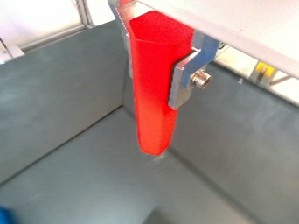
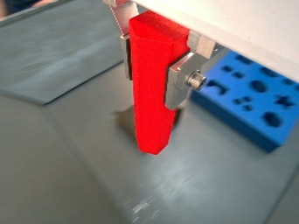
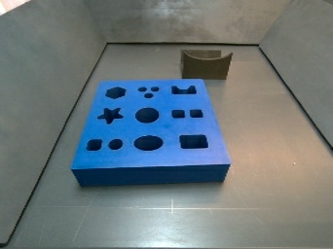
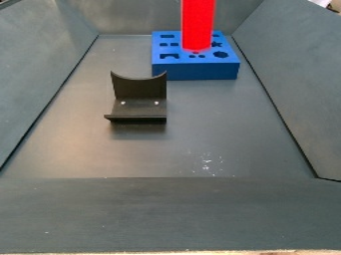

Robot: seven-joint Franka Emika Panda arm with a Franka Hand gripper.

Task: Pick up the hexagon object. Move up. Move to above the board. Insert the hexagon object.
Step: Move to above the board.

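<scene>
My gripper (image 1: 153, 72) is shut on the hexagon object (image 1: 152, 87), a tall bright red peg that hangs upright between the silver fingers (image 1: 184, 79) in both wrist views (image 2: 152, 87). Its lower end is off the grey floor. The board (image 2: 251, 101), a thick blue block with many shaped holes, lies on the floor to one side of the peg, not under it. In a side view the board (image 3: 150, 131) shows without the peg. In a side view the peg (image 4: 197, 25) hangs from the top edge in front of the board (image 4: 193, 60); the gripper itself is out of frame.
The dark fixture (image 4: 136, 100) with a notched upright stands on the floor, apart from the board, and shows beyond the board in a side view (image 3: 205, 63). Sloping grey walls (image 4: 40, 90) enclose the floor on all sides.
</scene>
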